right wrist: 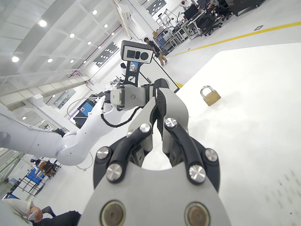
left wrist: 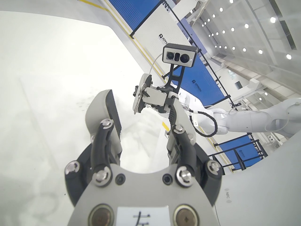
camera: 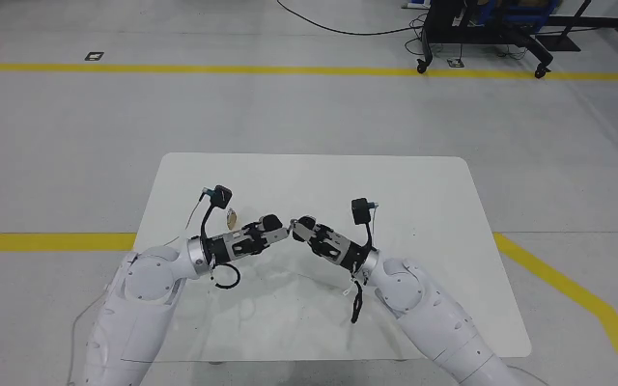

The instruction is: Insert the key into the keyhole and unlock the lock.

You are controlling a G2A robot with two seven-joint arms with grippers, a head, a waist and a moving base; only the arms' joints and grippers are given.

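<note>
A brass padlock [right wrist: 210, 96] with a silver shackle lies flat on the white table [camera: 415, 203]; in the top view the padlock [camera: 232, 220] sits just beyond the left forearm. My left gripper [camera: 273, 225] hangs over the table's middle, its fingers [left wrist: 110, 109] spread wide with nothing between them. My right gripper [camera: 302, 228] faces it tip to tip, a small gap apart. The right gripper [right wrist: 160, 95] has its pads pressed together, and I see a key between them. In the left wrist view the right gripper [left wrist: 141, 95] is just past the open left gripper [left wrist: 142, 105].
The table surface around both grippers is bare white apart from the padlock. Yellow floor lines run beyond the table's far edge and along both sides. A black wheeled stand [camera: 483, 29] is far behind the table.
</note>
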